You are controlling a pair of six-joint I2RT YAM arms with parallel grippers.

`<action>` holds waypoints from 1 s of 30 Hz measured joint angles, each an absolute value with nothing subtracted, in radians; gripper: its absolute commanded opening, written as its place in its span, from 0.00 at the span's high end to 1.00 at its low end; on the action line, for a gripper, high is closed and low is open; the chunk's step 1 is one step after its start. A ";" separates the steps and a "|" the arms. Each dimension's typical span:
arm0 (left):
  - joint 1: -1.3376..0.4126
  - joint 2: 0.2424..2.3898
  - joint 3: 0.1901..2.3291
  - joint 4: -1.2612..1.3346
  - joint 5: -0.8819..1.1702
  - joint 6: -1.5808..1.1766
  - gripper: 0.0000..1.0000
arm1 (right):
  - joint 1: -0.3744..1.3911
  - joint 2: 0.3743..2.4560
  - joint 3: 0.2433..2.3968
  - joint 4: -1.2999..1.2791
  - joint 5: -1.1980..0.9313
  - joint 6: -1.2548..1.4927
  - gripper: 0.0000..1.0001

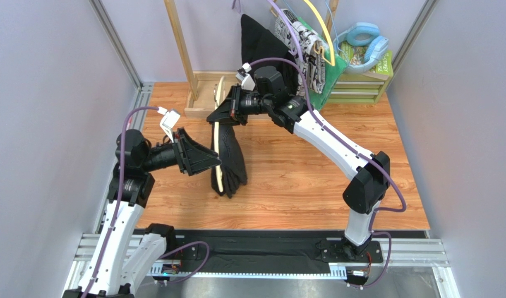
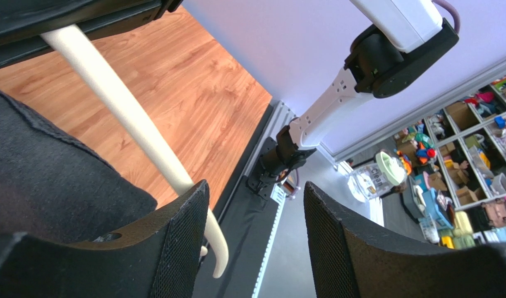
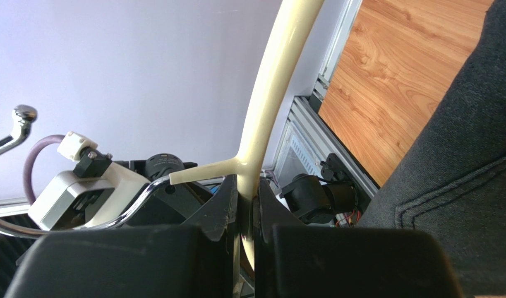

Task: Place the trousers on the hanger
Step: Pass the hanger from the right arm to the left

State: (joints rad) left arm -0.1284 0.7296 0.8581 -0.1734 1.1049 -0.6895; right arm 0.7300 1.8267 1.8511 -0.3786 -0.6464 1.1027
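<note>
The pale cream hanger hangs edge-on above the table, and my right gripper is shut on its upper part by the hook. In the right wrist view the cream bar runs down between my right gripper's closed jaws, and the chrome hook curves off to the left. The dark trousers drape over the hanger, with their lower end near the table. My left gripper stands open beside the hanger's lower end. In the left wrist view the trousers lie to the left and the bar runs behind the left finger, its end showing between the open fingers, which hold nothing.
At the back stand a wooden rack post and a shallow wooden box. Behind my right arm hang a black garment, a patterned cloth and a yellow hanger. Blue headphones rest on a green crate.
</note>
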 measured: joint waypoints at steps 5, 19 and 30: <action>-0.196 0.737 0.855 -0.174 1.028 -0.683 0.39 | 0.730 1.848 1.887 -0.394 -0.638 1.097 1.00; -0.036 0.723 0.899 -0.184 1.003 -0.728 0.48 | 0.729 1.848 1.905 -0.341 -0.635 1.139 1.00; 0.023 0.794 0.861 -0.147 1.041 -0.774 0.38 | 0.725 1.848 1.905 -0.321 -0.661 1.163 1.00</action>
State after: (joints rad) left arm 0.0231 0.7944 0.8608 -0.1467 1.0412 -0.7738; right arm 0.7250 1.8481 1.9053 -0.3214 -0.6613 1.1629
